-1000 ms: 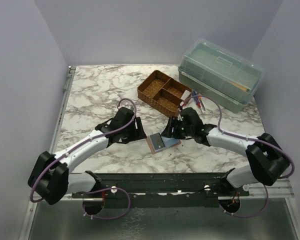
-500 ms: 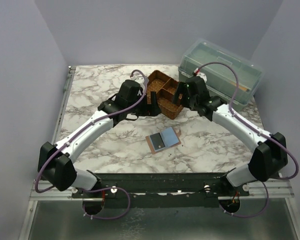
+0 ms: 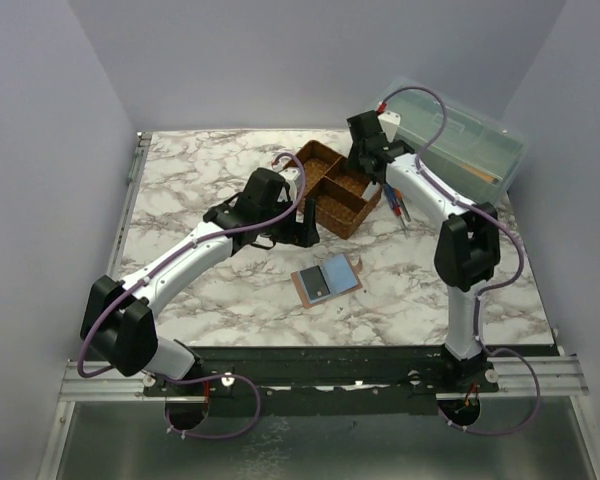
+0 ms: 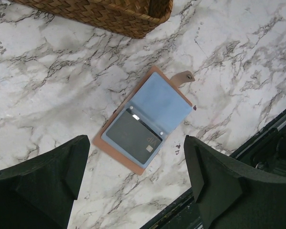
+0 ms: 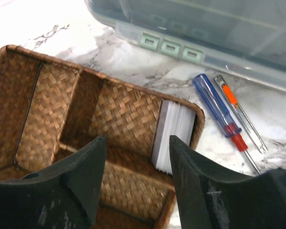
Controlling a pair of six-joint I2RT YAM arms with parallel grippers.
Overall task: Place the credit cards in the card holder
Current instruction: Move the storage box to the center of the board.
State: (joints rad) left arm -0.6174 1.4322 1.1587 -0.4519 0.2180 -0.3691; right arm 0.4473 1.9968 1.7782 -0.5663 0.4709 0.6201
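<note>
Right wrist: cards (image 5: 174, 129) partly behind pincer (image 5: 137, 143)

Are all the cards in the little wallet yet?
Not yet. One dark card sits in the open wallet. The right tool hangs open and empty over the tray, where a stack of cards stands, left to move.

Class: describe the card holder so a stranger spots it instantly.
On the marble table, look from the woven tray toward the near edge. The card holder lies there opened flat: tan leather, bluish pockets, one dark card inside.
</note>
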